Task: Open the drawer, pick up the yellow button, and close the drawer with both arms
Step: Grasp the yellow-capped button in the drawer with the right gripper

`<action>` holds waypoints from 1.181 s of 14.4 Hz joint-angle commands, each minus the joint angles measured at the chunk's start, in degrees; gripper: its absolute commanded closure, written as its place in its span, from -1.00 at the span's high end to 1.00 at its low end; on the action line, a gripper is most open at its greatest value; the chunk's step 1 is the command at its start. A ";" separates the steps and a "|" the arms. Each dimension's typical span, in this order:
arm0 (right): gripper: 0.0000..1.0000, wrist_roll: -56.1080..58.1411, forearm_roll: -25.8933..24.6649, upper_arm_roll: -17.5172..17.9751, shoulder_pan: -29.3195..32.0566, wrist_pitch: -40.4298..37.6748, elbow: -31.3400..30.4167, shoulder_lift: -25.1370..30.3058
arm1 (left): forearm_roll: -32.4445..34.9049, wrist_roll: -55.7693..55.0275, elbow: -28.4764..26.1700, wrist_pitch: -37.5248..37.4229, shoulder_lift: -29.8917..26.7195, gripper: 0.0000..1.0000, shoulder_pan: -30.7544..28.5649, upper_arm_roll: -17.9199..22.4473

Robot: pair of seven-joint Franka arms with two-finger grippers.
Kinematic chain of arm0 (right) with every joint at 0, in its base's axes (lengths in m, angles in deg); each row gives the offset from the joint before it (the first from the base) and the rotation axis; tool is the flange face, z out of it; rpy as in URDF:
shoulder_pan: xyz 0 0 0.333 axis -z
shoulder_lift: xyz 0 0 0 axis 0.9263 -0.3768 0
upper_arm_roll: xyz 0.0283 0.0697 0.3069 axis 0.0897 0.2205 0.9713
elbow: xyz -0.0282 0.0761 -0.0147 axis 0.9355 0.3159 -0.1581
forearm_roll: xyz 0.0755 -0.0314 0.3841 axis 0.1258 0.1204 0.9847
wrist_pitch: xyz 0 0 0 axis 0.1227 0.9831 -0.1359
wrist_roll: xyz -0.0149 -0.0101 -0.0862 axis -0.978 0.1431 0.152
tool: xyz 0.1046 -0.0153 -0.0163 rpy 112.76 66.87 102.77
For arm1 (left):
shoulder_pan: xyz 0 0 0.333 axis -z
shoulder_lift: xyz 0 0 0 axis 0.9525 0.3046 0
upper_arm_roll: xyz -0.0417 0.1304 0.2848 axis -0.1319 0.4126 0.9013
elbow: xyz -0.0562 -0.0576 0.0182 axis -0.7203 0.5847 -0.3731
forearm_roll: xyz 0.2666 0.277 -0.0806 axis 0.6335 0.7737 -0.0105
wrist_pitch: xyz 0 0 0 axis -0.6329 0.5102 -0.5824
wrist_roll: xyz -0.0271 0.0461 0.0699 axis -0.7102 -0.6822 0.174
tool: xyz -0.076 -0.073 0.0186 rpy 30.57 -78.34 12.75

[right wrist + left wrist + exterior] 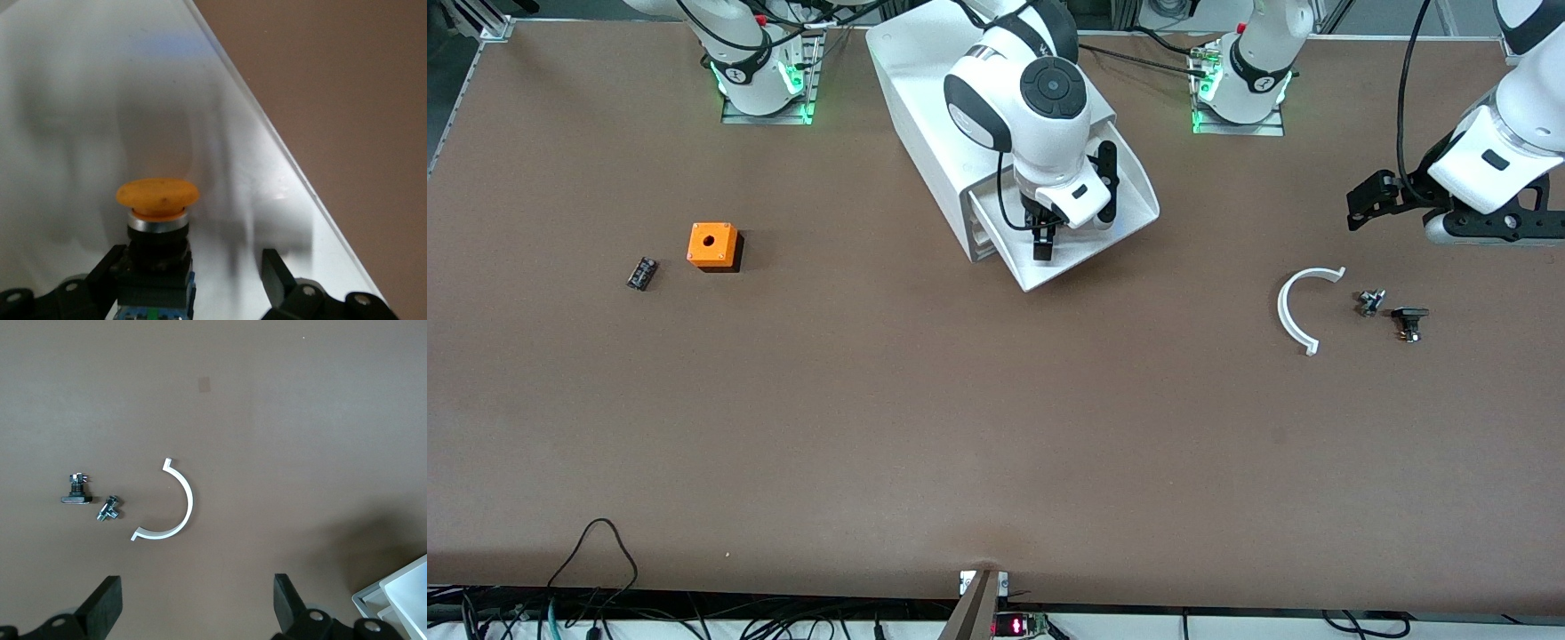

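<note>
Right tool [193, 283] down in open drawer [1129, 191], fingers apart around button [157, 227]. Light, rigid, smooth cap; best gripped on black body. Left tool [197, 607] apart, waiting over counter [925, 427].

Wide brown table [925, 427] under even light, black cables [591, 569] trailing along its near edge

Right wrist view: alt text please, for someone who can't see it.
The orange-capped button stands upright on the white floor of the open drawer, between the open fingers of the right pincer, closer to one finger. Brown table shows past the drawer's edge.
</note>
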 commanded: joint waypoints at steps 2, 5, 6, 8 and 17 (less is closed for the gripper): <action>0.52 0.94 0.06 0.27 -0.23 -0.62 1.23 -0.39 | 1.16 -1.38 2.09 -1.25 0.52 1.00 0.49 -0.02; -0.17 1.02 0.06 0.18 -0.23 -0.36 1.23 -0.03 | 1.16 -1.39 2.09 -1.43 0.60 1.00 0.49 -0.02; -0.23 0.94 0.06 0.18 -0.32 -0.36 1.32 0.05 | 1.16 -1.39 2.18 -1.78 0.61 1.00 0.49 -0.02; -0.36 0.76 0.06 0.27 -0.40 -0.97 1.32 0.58 | 1.16 -1.39 2.18 -1.96 0.61 1.00 0.58 -0.02; -0.57 -7.65 -0.29 -1.39 -2.69 -5.01 1.41 5.50 | 1.07 -1.39 5.34 -1.96 2.71 1.00 0.58 -0.19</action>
